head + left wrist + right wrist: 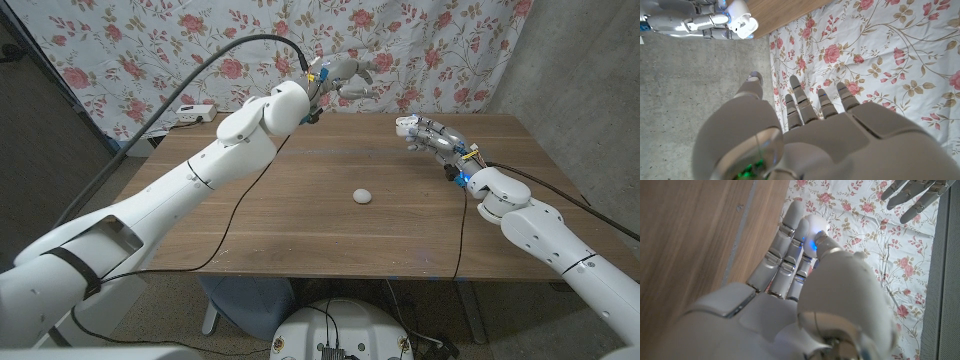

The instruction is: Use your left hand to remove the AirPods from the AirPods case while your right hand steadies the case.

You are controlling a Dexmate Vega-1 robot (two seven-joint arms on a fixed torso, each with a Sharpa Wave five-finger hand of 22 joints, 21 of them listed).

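Observation:
A small white rounded thing, seemingly egg-shaped, lies alone in the middle of the wooden table (300,230). My left hand (345,78) is raised high above the table's far edge, before the flowered cloth, fingers (802,102) spread and holding nothing. My right hand (432,137) hovers over the far right of the table, seemingly holding the AirPods case. Its fingers (785,250) lie close together, thumb against them, with a white rounded bit (816,225) at the thumb's tip. That is most likely the held case.
A flowered cloth (440,50) hangs behind the table. Black cables (235,215) trail across the tabletop from both arms. A white power strip (195,114) sits off the far left corner.

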